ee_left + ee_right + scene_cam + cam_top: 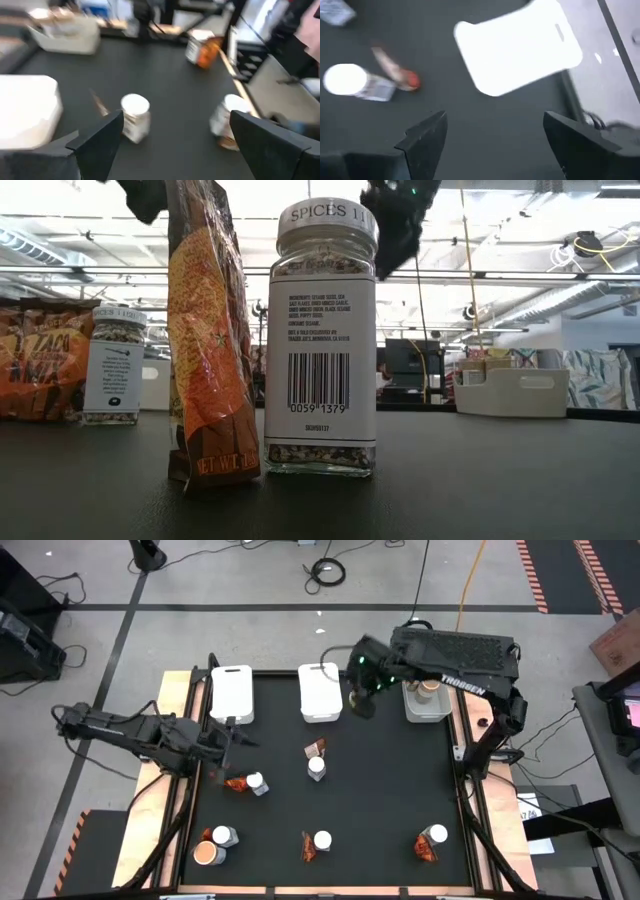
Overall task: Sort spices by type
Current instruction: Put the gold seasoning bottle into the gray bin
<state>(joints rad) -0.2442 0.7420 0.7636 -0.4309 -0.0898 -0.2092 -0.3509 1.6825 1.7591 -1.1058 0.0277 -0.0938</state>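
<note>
The spices stand in pairs on the black mat: a red-orange sachet [315, 749] beside a white-lidded jar [317, 768] in the middle, and a sachet [237, 783] with a jar [257, 783] at the left. More pairs line the near edge, among them a jar [322, 330] and a sachet [205, 330] standing upright. My left gripper [225, 740] hangs open over the mat's left side, facing the middle jar [135, 117]. My right gripper [362, 700] hangs open beside the middle bin [517, 47]. Neither holds anything.
Three white bins stand along the far edge: left [231, 692], middle [320, 692], and right [427, 700], which holds tan-topped tubs. A jar [225, 836] and a tan tub [207, 854] sit at the near left corner. Wooden rails border the mat.
</note>
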